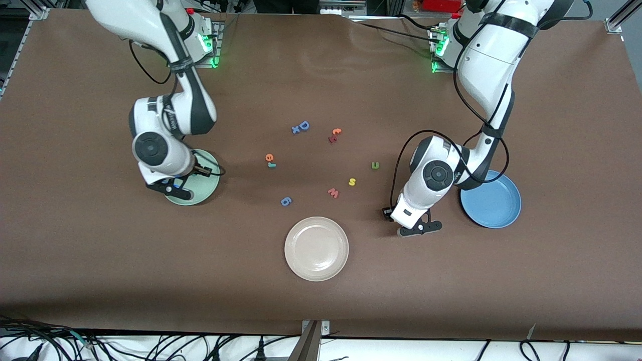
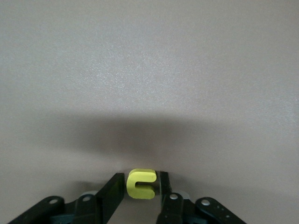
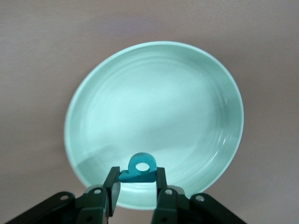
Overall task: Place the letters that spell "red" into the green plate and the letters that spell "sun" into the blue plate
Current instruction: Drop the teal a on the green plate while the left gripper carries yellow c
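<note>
Open tabletop (image 1: 451,281) around cream plate (image 1: 316,248)

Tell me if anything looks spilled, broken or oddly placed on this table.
Nothing stands out. Loose letters lie flat mid-table; the left gripper is around the yellow u at the table, and the right gripper holds the teal d over the green plate.
</note>
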`<state>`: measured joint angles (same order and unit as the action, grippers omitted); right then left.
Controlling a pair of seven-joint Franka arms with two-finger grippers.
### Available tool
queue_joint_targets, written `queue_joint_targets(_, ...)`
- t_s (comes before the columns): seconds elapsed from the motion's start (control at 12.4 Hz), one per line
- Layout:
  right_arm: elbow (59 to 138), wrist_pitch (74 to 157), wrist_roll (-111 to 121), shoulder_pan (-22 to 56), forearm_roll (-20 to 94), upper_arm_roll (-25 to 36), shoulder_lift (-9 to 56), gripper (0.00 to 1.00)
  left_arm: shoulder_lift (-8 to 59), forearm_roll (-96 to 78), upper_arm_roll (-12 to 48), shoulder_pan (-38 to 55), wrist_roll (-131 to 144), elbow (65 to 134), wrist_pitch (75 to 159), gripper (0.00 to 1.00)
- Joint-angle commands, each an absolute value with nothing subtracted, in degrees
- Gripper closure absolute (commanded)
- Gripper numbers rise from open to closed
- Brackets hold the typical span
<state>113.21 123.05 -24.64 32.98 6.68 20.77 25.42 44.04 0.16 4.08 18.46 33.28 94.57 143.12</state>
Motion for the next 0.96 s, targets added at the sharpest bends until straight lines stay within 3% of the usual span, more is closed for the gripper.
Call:
queue_joint_targets(0.0, 113.6, 125.1, -18.9, 30.7, 10.1, 20.5, 27.4, 0.75, 45.3, 1.3, 3.4, 19.2, 33.7, 93.5, 143.0, 0.69)
queue_joint_targets(0.08, 113.6, 125.0, -18.8, 30.7, 10.9, 20.5, 27.7, 0.59, 45.3, 1.4, 3.4, 19.2, 33.7, 93.5, 143.0, 0.7)
queue_joint_targets(0.16, 113.6, 125.0, -18.8, 30.7, 11.0, 20.4, 27.7, 0.33, 45.3, 1.4, 3.4, 19.2, 33.7, 93.5, 143.0, 0.76)
queue_joint_targets(0.24, 113.6, 124.9, -18.8, 30.7, 11.0, 20.4, 27.7, 0.0, 45.3, 1.4, 3.4, 19.2, 33.7, 93.5, 143.0, 0.79)
queue_joint_targets(0.48, 113.2, 123.6, -19.6, 31.1, 11.0, 20.0, 27.0, 0.0, 44.7, 1.4, 3.3, 19.1, 33.4, 93.5, 142.7, 0.81)
queue_joint_targets(0.88, 112.6, 123.0, -20.1, 31.4, 10.9, 10.6, 25.4, 0.01, 39.8, 1.4, -1.4, 18.3, 25.6, 94.0, 139.1, 0.8)
